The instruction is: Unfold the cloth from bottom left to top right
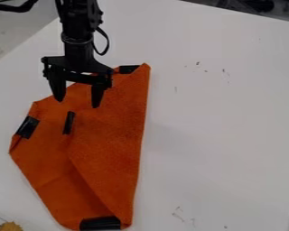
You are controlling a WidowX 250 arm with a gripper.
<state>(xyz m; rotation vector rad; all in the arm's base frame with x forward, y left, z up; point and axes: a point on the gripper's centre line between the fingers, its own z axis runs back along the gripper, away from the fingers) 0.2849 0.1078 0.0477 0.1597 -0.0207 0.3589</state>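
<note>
Arm (79, 27) extends from the top edge, left of centre, near vertical. Gripper (78, 103) hangs beneath, fingers (97, 94) pointing down, spread apart (one tip sits slightly lower in view).

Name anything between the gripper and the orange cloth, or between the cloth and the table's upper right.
Nothing visible stands between the gripper and the orange cloth below it; toward the upper right, the white table bears small dark marks but no visible obstacle.

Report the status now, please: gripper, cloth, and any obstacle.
Gripper open, over upper part of cloth, holding nothing. Orange cloth still folded, flap lying across it. Nothing seen on top of cloth except black strips.
</note>
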